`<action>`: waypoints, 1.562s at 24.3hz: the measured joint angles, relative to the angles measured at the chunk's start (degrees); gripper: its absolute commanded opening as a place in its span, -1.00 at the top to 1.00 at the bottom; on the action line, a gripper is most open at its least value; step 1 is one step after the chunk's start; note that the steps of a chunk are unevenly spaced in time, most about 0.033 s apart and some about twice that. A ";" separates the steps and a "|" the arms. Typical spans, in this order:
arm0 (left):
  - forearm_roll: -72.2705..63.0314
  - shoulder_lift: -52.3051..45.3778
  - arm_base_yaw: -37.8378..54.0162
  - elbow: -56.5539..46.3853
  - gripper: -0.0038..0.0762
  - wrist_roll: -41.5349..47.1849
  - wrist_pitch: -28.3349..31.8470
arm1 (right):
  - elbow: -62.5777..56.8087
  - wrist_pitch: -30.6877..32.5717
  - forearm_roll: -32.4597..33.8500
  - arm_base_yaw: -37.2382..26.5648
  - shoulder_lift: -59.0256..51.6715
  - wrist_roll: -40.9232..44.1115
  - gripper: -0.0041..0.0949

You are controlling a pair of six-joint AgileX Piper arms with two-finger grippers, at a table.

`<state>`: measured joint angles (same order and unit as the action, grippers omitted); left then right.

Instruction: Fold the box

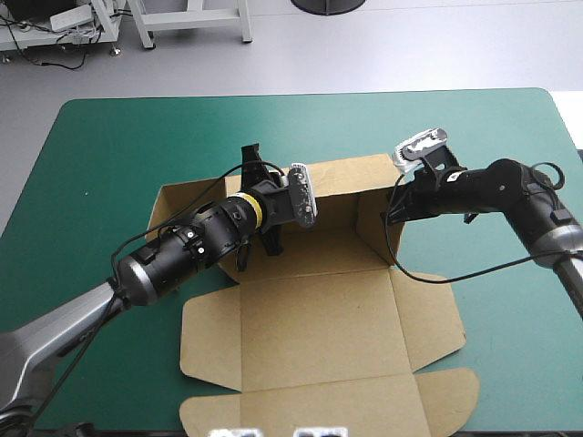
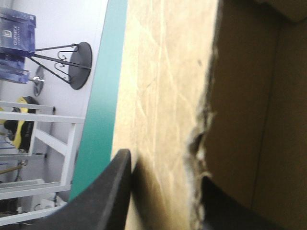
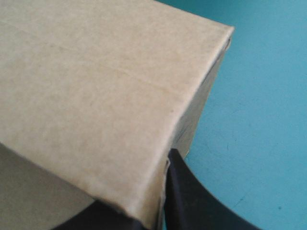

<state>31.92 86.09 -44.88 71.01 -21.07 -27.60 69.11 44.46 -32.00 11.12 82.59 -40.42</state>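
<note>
The brown box point(image 1: 319, 314) lies in the middle of the teal-green table, its far walls raised and its near panels and flaps flat. My left gripper point(image 1: 290, 208) reaches in over the tray to the far wall. In the left wrist view the left gripper point(image 2: 163, 203) straddles the wall's torn edge point(image 2: 199, 143), one black finger on each face, opening around the board. My right gripper point(image 1: 398, 198) is at the far right corner. In the right wrist view the right gripper point(image 3: 144, 215) pinches the corner's edge point(image 3: 163, 158), with one finger outside and the other under the board.
The flat lid panel point(image 1: 328, 401) with its side flaps reaches almost to the table's near edge. A black cable loops over the right flap point(image 1: 428, 309). Bare teal-green cover point(image 1: 109, 182) lies left, right and beyond the box.
</note>
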 measured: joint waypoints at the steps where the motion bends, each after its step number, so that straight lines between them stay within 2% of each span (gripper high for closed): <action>1: -1.36 -0.67 -0.14 -0.19 0.22 0.00 -0.38 | 0.00 -0.07 -0.29 0.03 0.13 -0.02 0.97; 6: -5.90 -3.79 -0.77 -0.48 0.22 -1.65 -1.98 | 0.00 -0.34 -1.16 0.40 0.34 -0.43 0.97; 12: -17.21 -7.50 -1.42 -0.54 0.22 -7.93 -3.55 | -0.19 -0.15 -1.78 0.68 0.41 -0.14 0.96; 16: -18.94 -8.72 -3.87 -0.59 0.22 -9.76 -5.25 | -0.19 -0.39 -1.45 0.68 0.41 0.68 0.97; 17: -19.57 -8.84 -4.99 -0.59 0.22 -12.83 -6.25 | -0.19 -0.39 -1.45 0.68 0.41 0.74 0.96; 24: -23.66 -10.10 -8.65 -0.59 0.24 -10.95 -7.19 | -0.26 -0.49 -0.87 0.75 0.41 1.16 0.97; 28: -23.70 -15.25 -8.70 -0.60 0.24 -7.41 -7.90 | -0.26 -1.13 1.36 1.06 0.35 3.58 0.96; 30: -21.82 -17.37 -8.70 -0.18 0.24 -3.22 -10.67 | -0.26 -1.15 1.40 1.09 0.31 3.79 0.97; 33: -20.59 -18.08 -8.48 2.51 0.23 1.80 -22.45 | -0.26 -1.20 1.83 1.12 0.31 3.86 0.97; 38: -20.22 -19.21 -1.73 3.81 0.23 4.16 -24.27 | -0.21 -1.15 2.52 1.12 0.31 4.33 0.97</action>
<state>11.71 66.88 -46.61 74.82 -16.91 -51.87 68.90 43.31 -29.49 12.24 82.91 -36.08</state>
